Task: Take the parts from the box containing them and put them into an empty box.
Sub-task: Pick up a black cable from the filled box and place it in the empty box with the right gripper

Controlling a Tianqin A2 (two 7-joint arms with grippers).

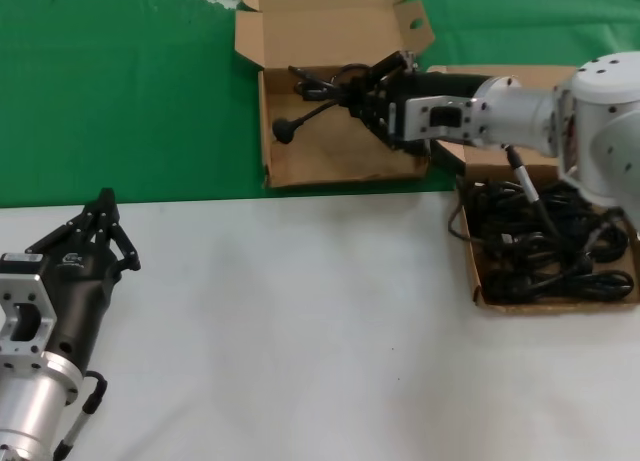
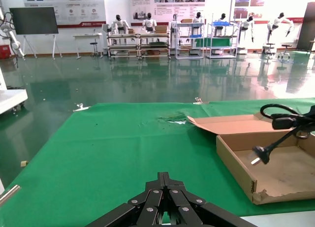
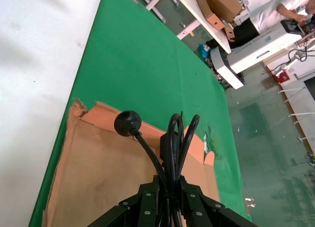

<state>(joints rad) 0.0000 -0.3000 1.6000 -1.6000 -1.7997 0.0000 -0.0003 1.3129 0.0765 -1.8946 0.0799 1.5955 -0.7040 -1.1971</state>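
A black power cord hangs from my right gripper, which is shut on its coiled middle above the empty box at the back centre. Its round plug dangles just over the cardboard floor. The box containing the parts sits at the right under my right arm, with several black cords heaped in it. My left gripper rests shut and empty at the front left of the white table. From the left wrist view the held cord shows over the box's wall.
The empty box's lid stands open at the back, a round hole in its side flap. Green cloth covers the rear of the table and white surface the front. My right arm's own cable hangs over the full box.
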